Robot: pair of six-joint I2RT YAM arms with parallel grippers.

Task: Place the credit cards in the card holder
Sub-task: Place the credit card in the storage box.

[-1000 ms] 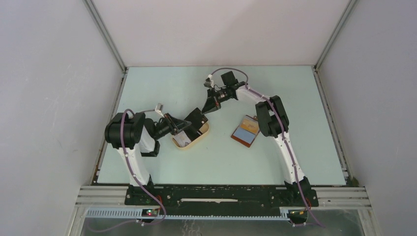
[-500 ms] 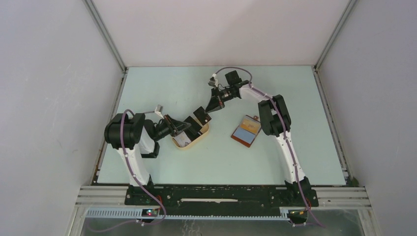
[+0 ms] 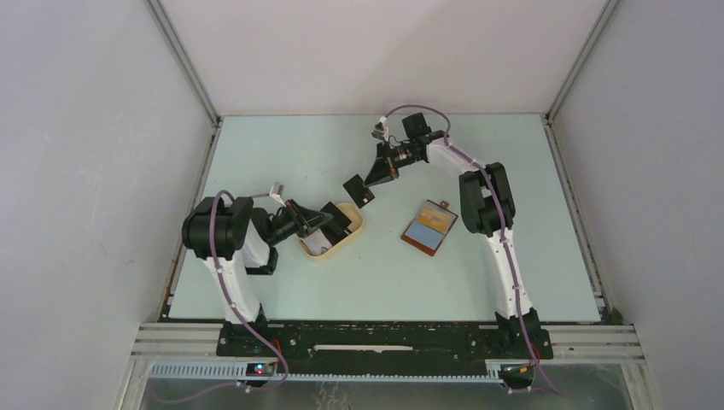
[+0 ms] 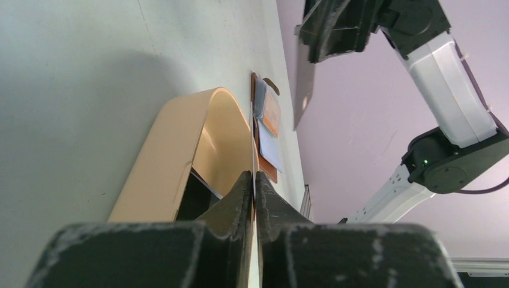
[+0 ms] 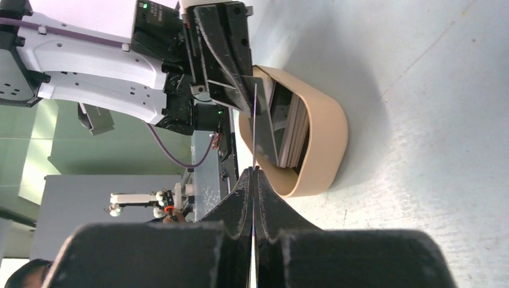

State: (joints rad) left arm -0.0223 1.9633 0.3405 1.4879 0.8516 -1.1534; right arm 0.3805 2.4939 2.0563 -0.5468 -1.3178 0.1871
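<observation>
the right gripper [image 3: 372,178] pinched a black card [image 3: 358,190] aloft near the bench [image 3: 282,154] centre, the left gripper [image 3: 324,220] pinched a second card [image 3: 341,222] over the beige tray [image 3: 340,244], and the card holder [image 3: 429,228] lay open just right of the centre.

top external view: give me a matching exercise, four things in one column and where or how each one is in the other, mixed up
Things
1 black card
2 card holder
3 beige tray
4 left jaws

States
A lies open on the table
B shut on a second card at the tray
C pinched in the right jaws, off the table
D holds a stack of cards

Pairs: 1-C, 2-A, 3-D, 4-B
</observation>
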